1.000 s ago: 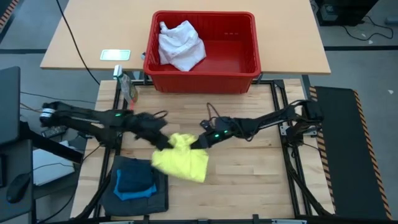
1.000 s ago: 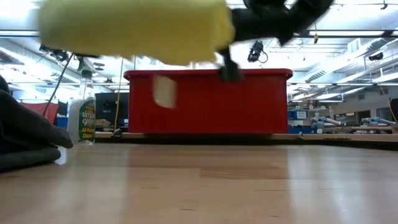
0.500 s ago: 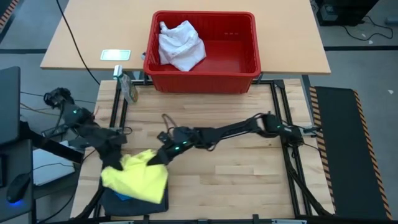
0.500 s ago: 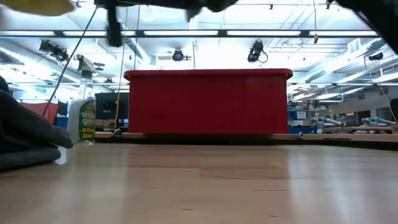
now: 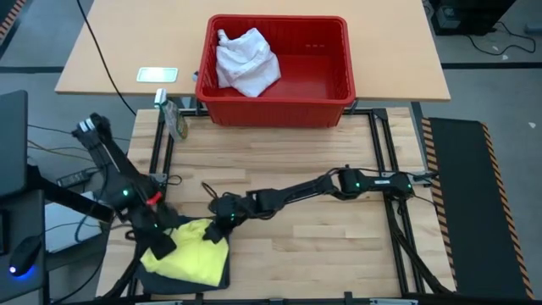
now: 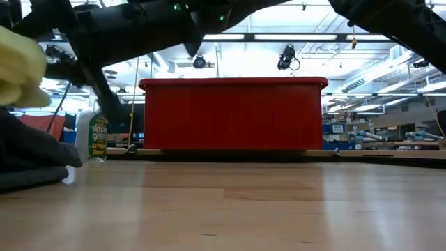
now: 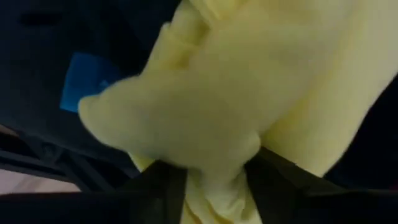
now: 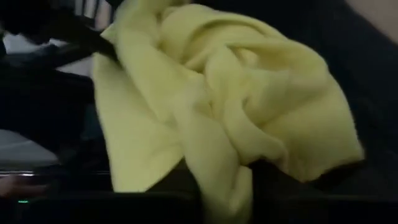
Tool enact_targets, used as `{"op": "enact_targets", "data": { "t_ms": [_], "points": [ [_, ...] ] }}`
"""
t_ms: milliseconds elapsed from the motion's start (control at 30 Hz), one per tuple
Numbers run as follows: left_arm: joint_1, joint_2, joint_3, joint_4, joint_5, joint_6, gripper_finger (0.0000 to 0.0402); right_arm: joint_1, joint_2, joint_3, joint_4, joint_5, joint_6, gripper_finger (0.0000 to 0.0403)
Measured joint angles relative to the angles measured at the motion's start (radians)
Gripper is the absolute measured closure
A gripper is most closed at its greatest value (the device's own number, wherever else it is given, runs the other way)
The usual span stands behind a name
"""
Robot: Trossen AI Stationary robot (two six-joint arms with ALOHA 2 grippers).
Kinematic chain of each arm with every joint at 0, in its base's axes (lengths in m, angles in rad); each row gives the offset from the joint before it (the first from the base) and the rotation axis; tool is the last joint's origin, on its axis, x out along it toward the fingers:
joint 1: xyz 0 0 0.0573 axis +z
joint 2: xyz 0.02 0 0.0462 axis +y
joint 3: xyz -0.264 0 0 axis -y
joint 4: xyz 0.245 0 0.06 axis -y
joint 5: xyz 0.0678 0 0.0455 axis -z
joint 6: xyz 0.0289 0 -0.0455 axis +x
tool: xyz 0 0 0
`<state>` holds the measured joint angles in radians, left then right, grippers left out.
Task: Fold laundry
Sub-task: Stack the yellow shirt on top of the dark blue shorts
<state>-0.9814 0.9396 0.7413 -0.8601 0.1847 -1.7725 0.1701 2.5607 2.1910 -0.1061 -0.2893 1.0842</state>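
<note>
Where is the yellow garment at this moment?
In the high view, the yellow garment lies on the dark folded pile at the table's front left corner, between the left gripper and right gripper.

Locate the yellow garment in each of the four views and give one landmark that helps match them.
High view: yellow garment lower left, on the dark pile, between both grippers.
Low view: a yellow edge at far left, above the dark cloth.
Left wrist view: fills the picture, a fold between that gripper's fingers.
Right wrist view: fills the centre.
Landmark: red basket, in the high and low views only.
</note>
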Motion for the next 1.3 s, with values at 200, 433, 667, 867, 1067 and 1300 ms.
{"op": "enact_targets", "data": {
  "t_ms": [200,433,667,867,1067,1300],
  "points": [
    [-0.056,0.020,0.015,0.023,0.015,-0.055,0.0174,-0.007,-0.045,-0.001,-0.022,0.029,-0.064,0.0196],
    [-0.130,-0.012,0.172,-0.148,-0.139,-0.114,0.0152,-0.015,-0.146,-0.001,-0.009,0.139,-0.224,0.0140],
    [-0.143,-0.011,0.282,-0.345,-0.427,-0.144,0.0155,-0.013,-0.207,-0.001,-0.045,0.231,-0.342,0.0154],
    [-0.119,0.057,0.281,-0.247,-0.778,0.065,0.0155,0.001,-0.209,-0.001,-0.051,0.157,-0.405,0.0163],
    [-0.120,0.196,0.281,-0.130,-0.895,0.243,0.0155,0.007,-0.209,-0.001,-0.046,0.136,-0.419,0.0169],
    [-0.128,0.333,0.091,-0.070,-0.883,-0.039,0.0155,-0.004,-0.209,-0.001,-0.043,0.094,-0.425,0.0175]
  ]
}}
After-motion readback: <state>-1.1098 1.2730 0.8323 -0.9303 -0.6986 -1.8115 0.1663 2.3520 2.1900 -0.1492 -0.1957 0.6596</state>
